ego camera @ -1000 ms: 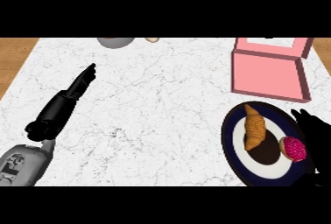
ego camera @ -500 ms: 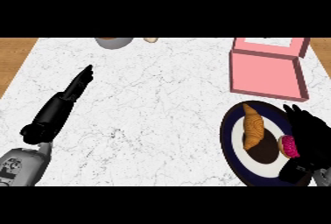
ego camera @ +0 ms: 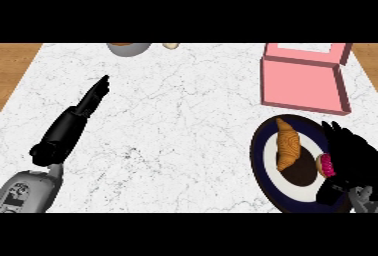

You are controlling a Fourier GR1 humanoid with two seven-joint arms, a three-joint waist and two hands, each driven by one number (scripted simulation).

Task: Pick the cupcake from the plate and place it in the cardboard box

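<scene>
Right black hand had slid over the pink-frosted cupcake, a near-to-far sliver on the dark round plate; grip unclear. Left black hand lay straight-fingered.

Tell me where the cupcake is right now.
Head view, right side: the cupcake sits at the right of the dark plate, beside the croissant, partly hidden by the right hand.

place: kitchen | cues: white marble counter bore a croissant on a plate near right, a bowl at far edge
</scene>
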